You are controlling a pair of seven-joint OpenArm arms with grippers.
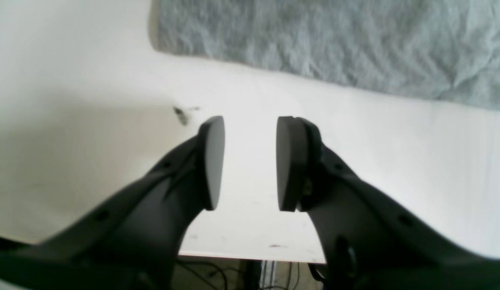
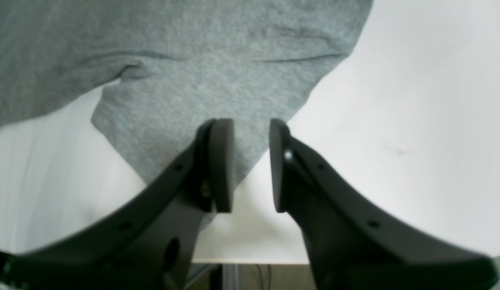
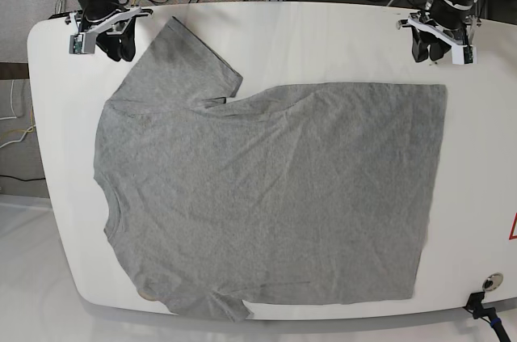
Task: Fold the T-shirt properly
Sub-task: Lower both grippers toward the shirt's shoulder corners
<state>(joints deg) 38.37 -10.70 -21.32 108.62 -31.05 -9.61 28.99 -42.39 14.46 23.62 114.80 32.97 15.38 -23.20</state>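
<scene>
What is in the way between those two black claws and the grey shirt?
Nothing visible. The T-shirt lies flat on the white table; only bare tabletop separates the left gripper from it, and the right gripper hovers over a sleeve corner.

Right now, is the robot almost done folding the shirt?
No. The T-shirt lies spread flat on the table, with no fold made. That spreading is all that looks done. The left pincer is open over bare table and the right pincer is open above a sleeve; neither holds anything. Every fold is left.
</scene>
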